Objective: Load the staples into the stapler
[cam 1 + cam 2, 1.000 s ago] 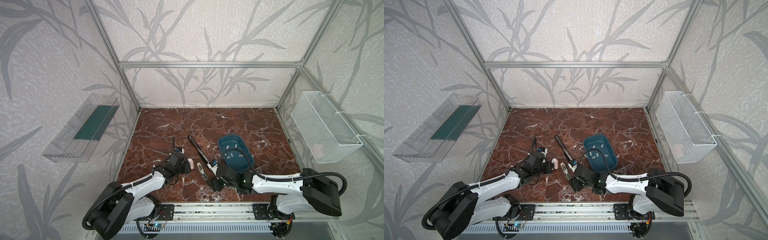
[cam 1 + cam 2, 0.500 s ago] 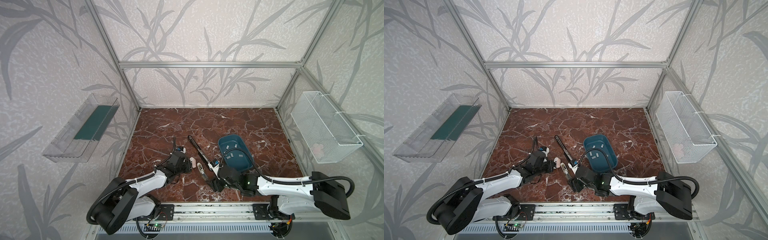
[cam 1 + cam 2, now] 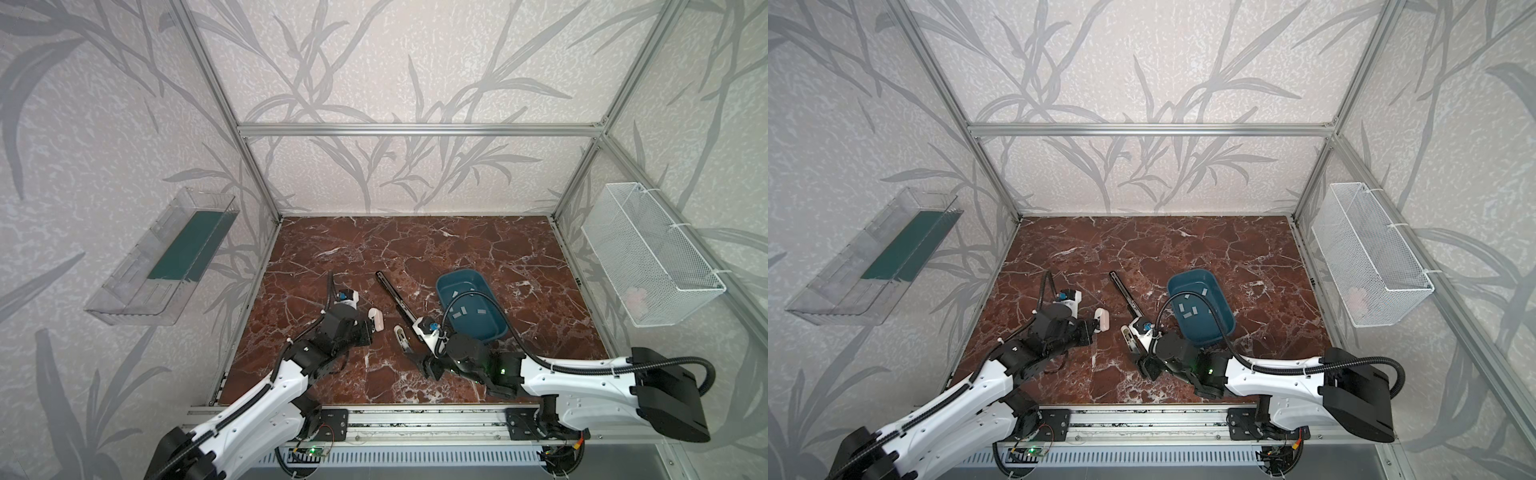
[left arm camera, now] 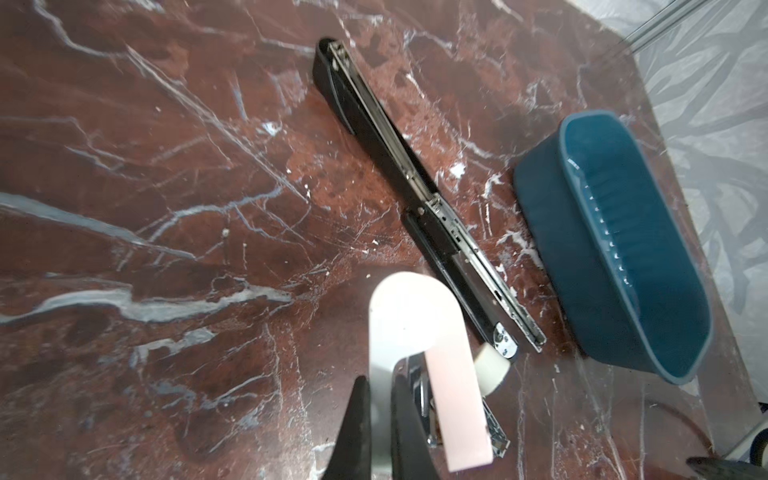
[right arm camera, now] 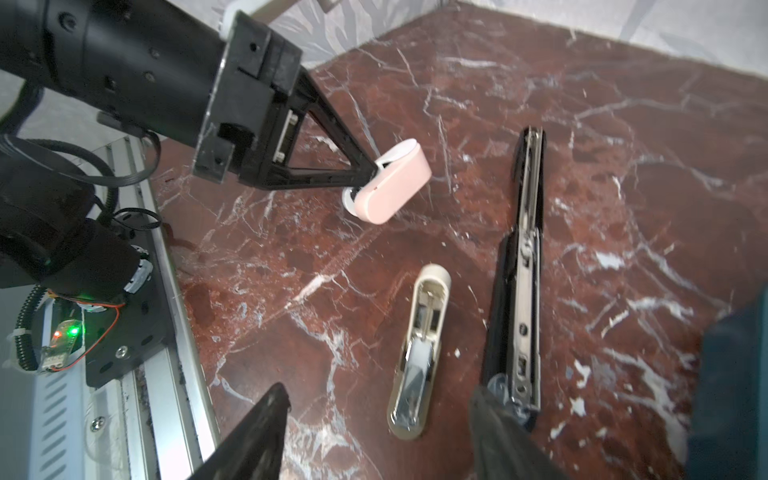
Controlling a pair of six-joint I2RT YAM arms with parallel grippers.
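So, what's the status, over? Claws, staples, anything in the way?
Left claw shut on pink stapler. Right claw open, empty, near beige stapler. Staples in blue tub. Black stapler lies close by.

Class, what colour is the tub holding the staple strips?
Dark teal tub, clearest in a top view.

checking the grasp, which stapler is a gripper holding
The pink stapler, clamped in the left gripper; the beige one and the long black one lie on the table.
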